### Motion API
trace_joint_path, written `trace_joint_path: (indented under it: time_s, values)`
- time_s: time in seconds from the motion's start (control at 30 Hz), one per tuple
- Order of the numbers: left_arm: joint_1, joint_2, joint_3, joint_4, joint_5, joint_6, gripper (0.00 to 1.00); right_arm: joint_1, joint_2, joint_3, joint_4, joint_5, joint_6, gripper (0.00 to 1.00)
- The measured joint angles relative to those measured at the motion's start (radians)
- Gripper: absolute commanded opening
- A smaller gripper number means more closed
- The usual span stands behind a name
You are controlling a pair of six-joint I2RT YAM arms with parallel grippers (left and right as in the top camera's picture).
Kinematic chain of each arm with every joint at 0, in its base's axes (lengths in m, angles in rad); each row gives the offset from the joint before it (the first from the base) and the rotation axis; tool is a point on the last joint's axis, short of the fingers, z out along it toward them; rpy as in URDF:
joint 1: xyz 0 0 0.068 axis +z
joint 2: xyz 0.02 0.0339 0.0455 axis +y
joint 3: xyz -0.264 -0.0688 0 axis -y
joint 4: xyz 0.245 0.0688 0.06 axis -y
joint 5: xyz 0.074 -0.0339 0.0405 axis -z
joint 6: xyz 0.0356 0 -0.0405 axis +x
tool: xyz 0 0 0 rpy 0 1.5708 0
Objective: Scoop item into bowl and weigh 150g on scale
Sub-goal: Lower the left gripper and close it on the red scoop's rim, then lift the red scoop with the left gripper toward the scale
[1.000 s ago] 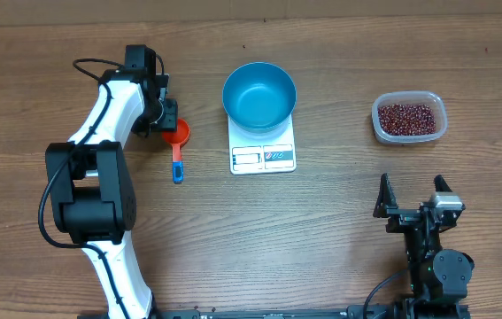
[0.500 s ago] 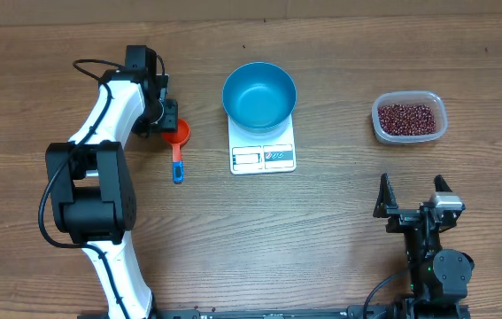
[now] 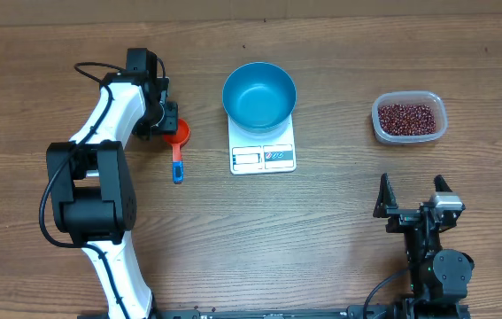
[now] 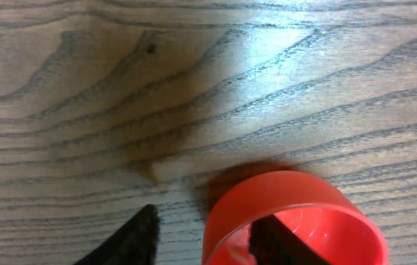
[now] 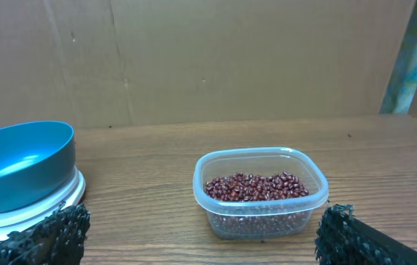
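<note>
Zero scooped, all ahead

Finds bowl [image 3: 259, 95] empty on scale [image 3: 263, 157] near the desk's [image 3: 321, 248] far edge, tub [image 3: 379, 124] of beans [image 3: 407, 116] toward far right corner. Puts left gripper [image 3: 167, 123] half-wide astride scoop's [image 3: 178, 135] rim, unclamped; right gripper [image 3: 413, 190] wide, empty, front right.

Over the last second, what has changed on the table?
Nothing visible has moved. The left gripper remains at the red scoop, one finger inside its cup and one outside, nothing lifted. The blue bowl on the scale, the beans in their tub, and the open right gripper are as before.
</note>
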Motion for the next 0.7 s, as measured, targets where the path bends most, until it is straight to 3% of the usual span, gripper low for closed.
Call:
trace_joint_path:
  time_s: [0.2, 0.33, 0.7]
  values:
    - [0.0, 0.0, 0.0, 0.01, 0.0, 0.0, 0.13, 0.0, 0.0, 0.0, 0.0, 0.0, 0.0, 1.0]
    - [0.0, 0.0, 0.0, 0.012, 0.0, -0.001, 0.05, 0.0, 0.0, 0.0, 0.0, 0.0, 0.0, 1.0]
    - [0.0, 0.0, 0.0, 0.015, 0.0, -0.001, 0.04, 0.0, 0.0, 0.0, 0.0, 0.0, 0.0, 1.0]
